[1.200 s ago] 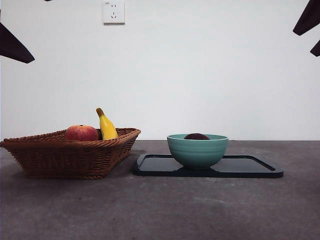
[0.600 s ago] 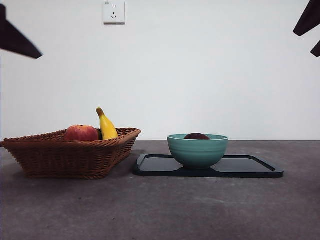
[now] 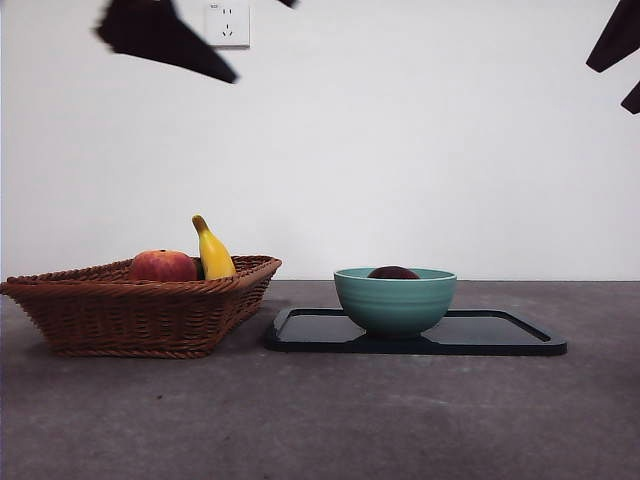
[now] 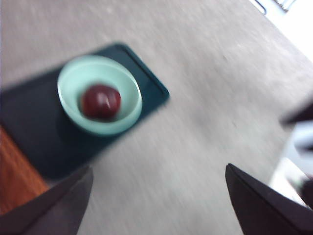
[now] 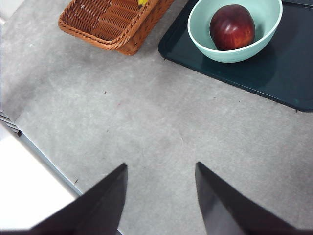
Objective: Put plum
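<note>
Maroon plum (image 5: 232,27) sits in the green bowl (image 5: 230,51) (on a dark tray (image 5: 274,73)); both grippers' jaws gape apart, empty.

Wicker basket (image 3: 140,315), brown, left on the grey table (image 3: 330,420); holds a red-orange round fruit (image 3: 163,266) and an upright yellow banana (image 3: 213,252). Teal bowl (image 3: 395,301) on dark tray (image 3: 500,335), right of basket. Wall socket (image 3: 227,24), far wall.
</note>
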